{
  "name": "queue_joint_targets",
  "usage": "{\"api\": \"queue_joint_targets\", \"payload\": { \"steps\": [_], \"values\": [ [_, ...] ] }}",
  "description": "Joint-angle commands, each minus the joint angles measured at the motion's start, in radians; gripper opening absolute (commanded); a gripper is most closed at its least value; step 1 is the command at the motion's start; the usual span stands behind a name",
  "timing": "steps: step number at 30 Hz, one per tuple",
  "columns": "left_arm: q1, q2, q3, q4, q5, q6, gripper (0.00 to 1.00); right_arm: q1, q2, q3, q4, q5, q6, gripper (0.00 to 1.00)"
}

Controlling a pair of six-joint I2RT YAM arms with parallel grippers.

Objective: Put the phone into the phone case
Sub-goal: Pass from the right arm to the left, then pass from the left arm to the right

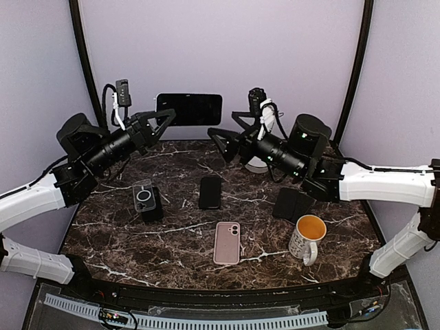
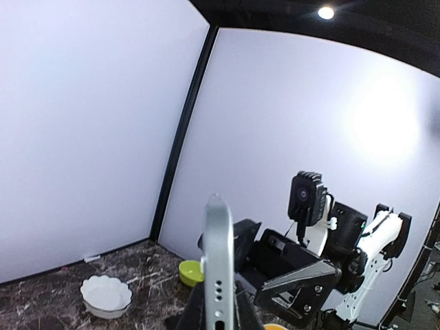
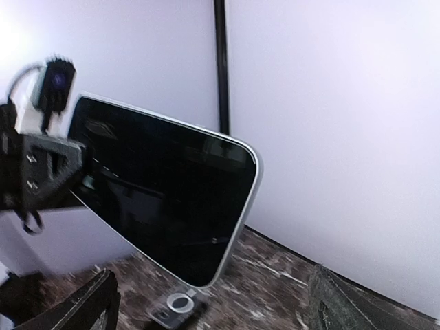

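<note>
Pink case [image 1: 227, 242] lies flat near the front edge of the table [image 1: 137, 251], mug [image 1: 306, 237] at its right; left gripper [image 1: 165, 118] clamps the phone [image 1: 189, 108] aloft by the back wall; right gripper [image 1: 221, 124] faces it, fingers spread, holding nothing.

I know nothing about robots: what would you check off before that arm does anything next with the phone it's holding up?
1. Left gripper hold on the phone: ok, clamped at one end, raised above the table.
2. Right gripper open, ready to assist: ok.
3. Clear case uncovered on the table: ok.
4. Clear case's open side facing up: cannot tell.
5. Mug out of the way: ok, off to the right near the front edge.
</note>
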Motion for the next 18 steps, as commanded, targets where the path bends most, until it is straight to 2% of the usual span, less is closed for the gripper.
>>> {"api": "queue_joint_targets", "payload": {
  "steps": [1, 6, 10, 14, 18],
  "values": [
    [-0.03, -0.017, -0.067, 0.45, -0.036, -0.039, 0.0, -0.031, 0.077, 0.01, 0.359, -0.361, 0.309, 0.91],
    [-0.049, 0.023, -0.078, 0.536, -0.018, -0.073, 0.0, -0.038, 0.147, 0.078, 0.451, -0.466, 0.405, 0.67],
    [-0.067, 0.055, -0.075, 0.59, 0.01, -0.093, 0.0, -0.052, 0.162, 0.082, 0.504, -0.495, 0.459, 0.55],
    [-0.082, 0.092, -0.063, 0.604, 0.025, -0.11, 0.0, -0.056, 0.17, 0.092, 0.551, -0.529, 0.485, 0.52],
    [-0.093, 0.12, -0.051, 0.613, 0.033, -0.122, 0.0, -0.056, 0.172, 0.093, 0.541, -0.5, 0.475, 0.45]
  ]
}}
